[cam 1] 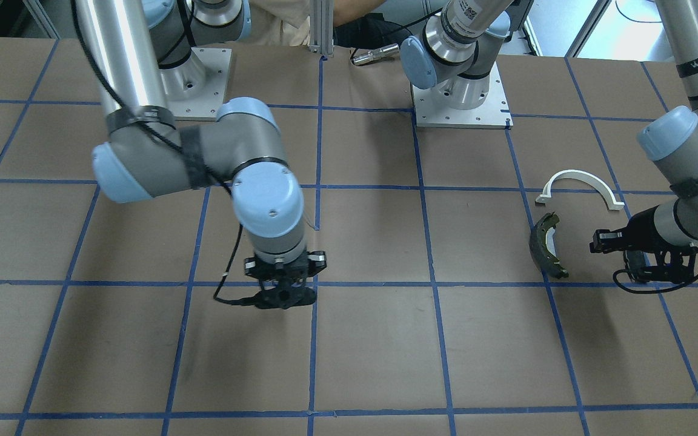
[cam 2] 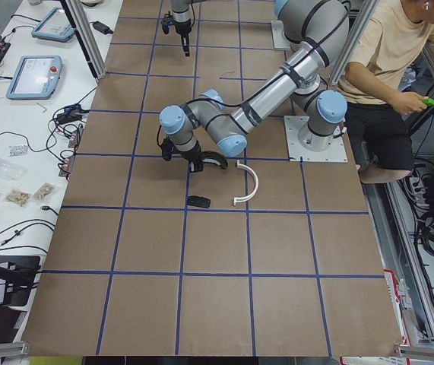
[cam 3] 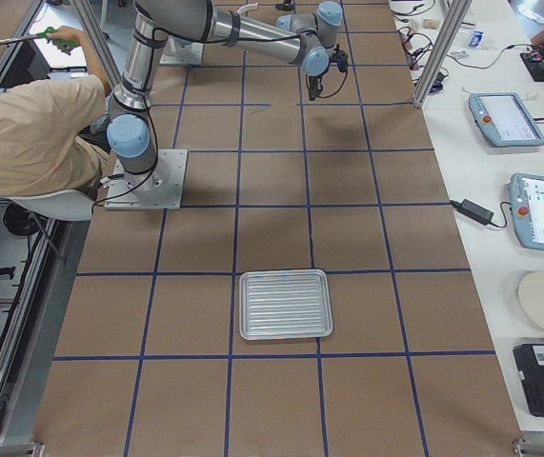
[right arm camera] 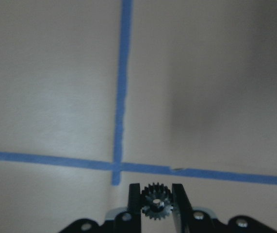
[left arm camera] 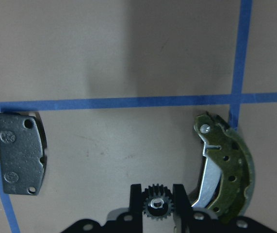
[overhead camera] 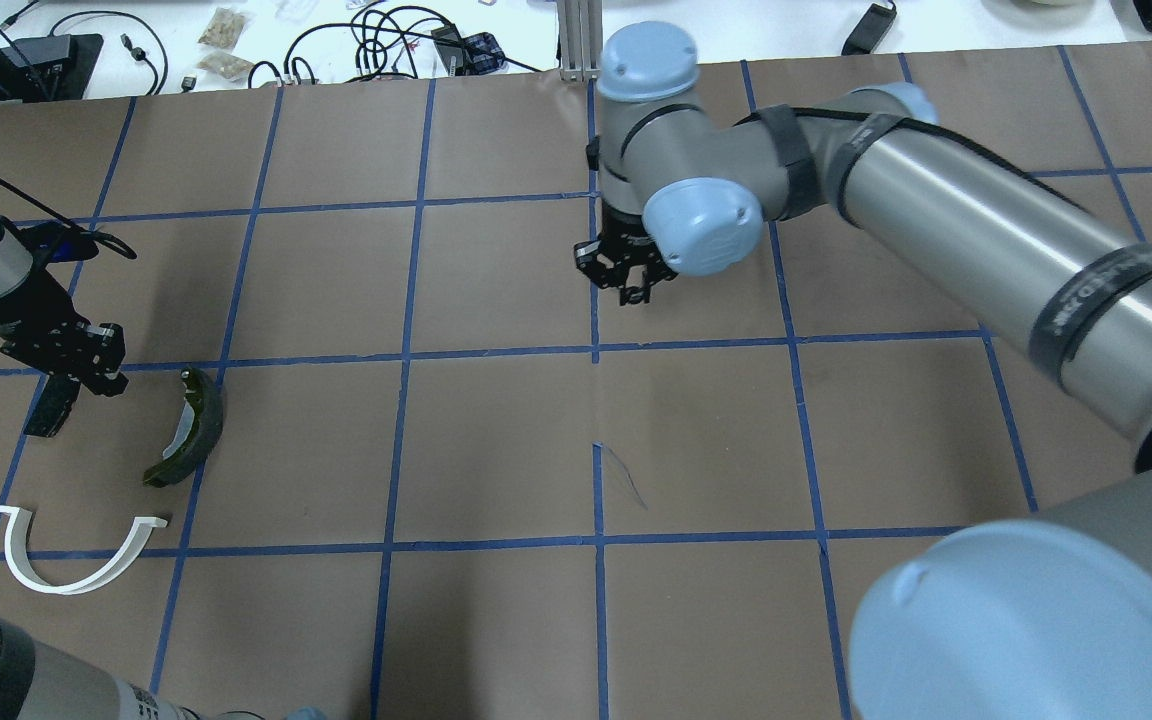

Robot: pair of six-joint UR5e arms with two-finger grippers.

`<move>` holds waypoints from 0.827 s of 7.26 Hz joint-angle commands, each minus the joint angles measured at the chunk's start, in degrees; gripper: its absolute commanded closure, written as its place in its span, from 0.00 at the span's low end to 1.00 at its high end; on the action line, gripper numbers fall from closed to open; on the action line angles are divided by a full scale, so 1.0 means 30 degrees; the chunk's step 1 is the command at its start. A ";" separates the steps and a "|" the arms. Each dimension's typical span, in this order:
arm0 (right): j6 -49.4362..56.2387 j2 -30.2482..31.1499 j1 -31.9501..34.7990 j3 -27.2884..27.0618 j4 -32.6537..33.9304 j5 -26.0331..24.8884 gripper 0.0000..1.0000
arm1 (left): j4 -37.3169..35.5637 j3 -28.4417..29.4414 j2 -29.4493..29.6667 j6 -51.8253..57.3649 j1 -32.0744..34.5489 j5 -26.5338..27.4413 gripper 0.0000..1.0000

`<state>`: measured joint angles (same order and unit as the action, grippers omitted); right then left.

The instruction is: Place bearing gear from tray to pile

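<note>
My left gripper (left arm camera: 157, 203) is shut on a small dark toothed bearing gear (left arm camera: 157, 206) and hangs low over the pile. It is between the black brake pad (left arm camera: 21, 153) and the olive-green brake shoe (left arm camera: 228, 172). The white plastic arch (cam 1: 579, 184) lies just beyond them. My right gripper (right arm camera: 156, 203) is also shut on a bearing gear (right arm camera: 156, 206), above the blue tape lines near the table's middle (overhead camera: 636, 285). The silver tray (cam 3: 286, 305) lies far off at my right end and looks empty.
The table is brown paper with a blue tape grid (overhead camera: 596, 350). Both arm bases (cam 1: 461, 97) stand at the robot's edge. A seated person (cam 2: 388, 68) is beside them. Tablets and cables lie on the white side bench (cam 3: 519, 162).
</note>
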<state>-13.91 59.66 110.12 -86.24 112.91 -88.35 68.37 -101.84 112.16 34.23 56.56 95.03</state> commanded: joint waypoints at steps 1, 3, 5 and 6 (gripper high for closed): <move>-0.2271 -0.0696 0.2546 -0.0021 0.0677 -0.0024 1.00 | -0.2099 -0.1554 0.0112 0.0600 -0.0104 0.0051 1.00; -0.2220 -0.0815 0.2670 -0.0283 0.0711 0.0005 0.82 | -0.2312 -0.1941 0.0141 0.0600 -0.0104 -0.0007 1.00; -0.1200 -0.0584 0.2321 -0.0346 0.2458 -0.0343 0.00 | -0.2283 -0.1941 0.0171 0.0571 -0.0105 0.0022 0.76; -0.0584 -0.0146 0.1187 -0.0257 0.2121 -0.0346 0.00 | -0.2225 -0.1912 0.0142 0.0571 -0.0105 0.0051 0.51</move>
<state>-17.91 57.98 116.60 -87.31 118.72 -89.03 61.56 -107.59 112.66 35.97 56.26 95.09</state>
